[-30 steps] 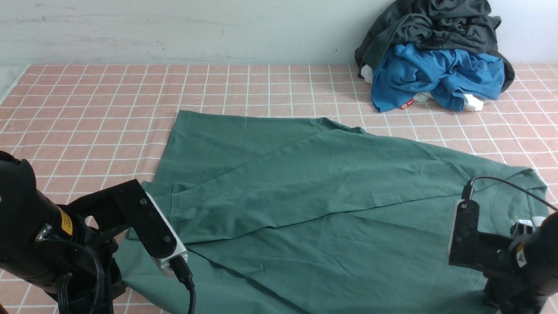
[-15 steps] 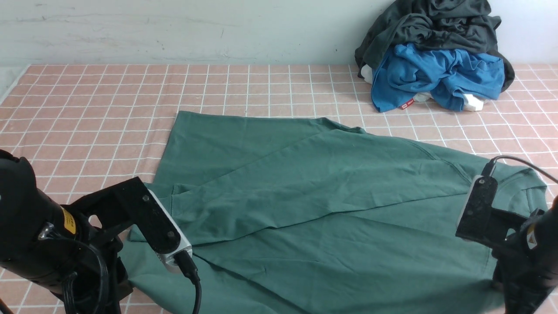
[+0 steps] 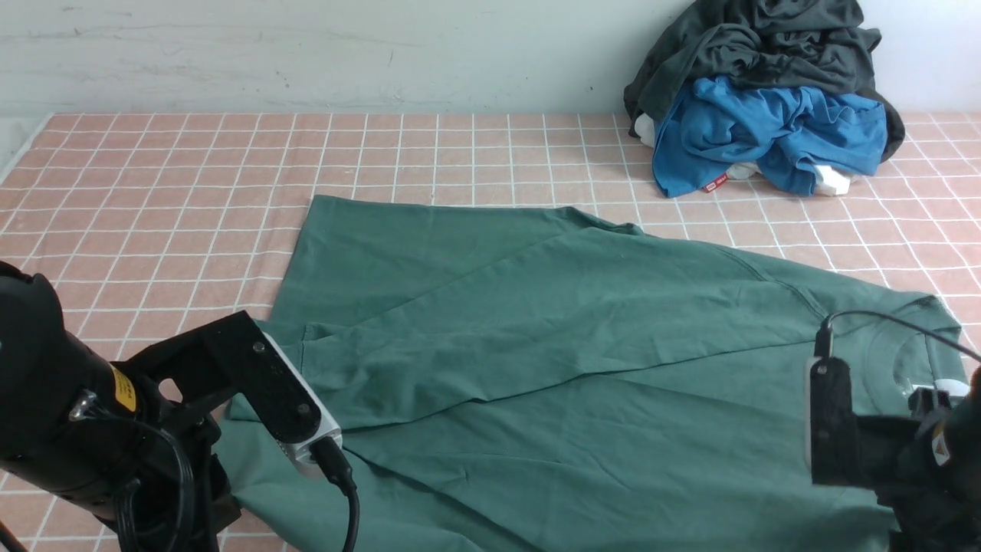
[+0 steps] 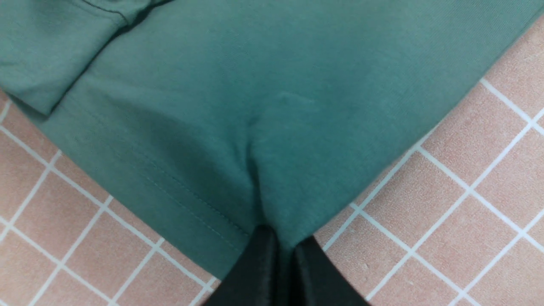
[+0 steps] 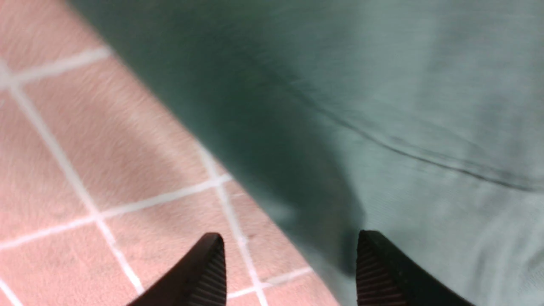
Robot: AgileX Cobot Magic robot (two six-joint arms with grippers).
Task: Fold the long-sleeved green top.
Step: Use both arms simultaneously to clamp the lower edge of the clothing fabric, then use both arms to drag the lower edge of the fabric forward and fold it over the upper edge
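Jaws pinched shut on a near hem corner, the left gripper [image 4: 284, 255] held the green long-sleeved top [image 3: 575, 345], which lay spread on the checked table [image 3: 153, 192]. The right gripper [image 5: 289, 255] stood open astride the top's edge, gripping nothing. Judged mid-fold, the next move called for the right jaws to close on cloth before both arms lifted. The wrist views showed the jaws; only the front view showed the sleeve [image 3: 498, 322] laid across the body.

Soft even light; right-wrist blur
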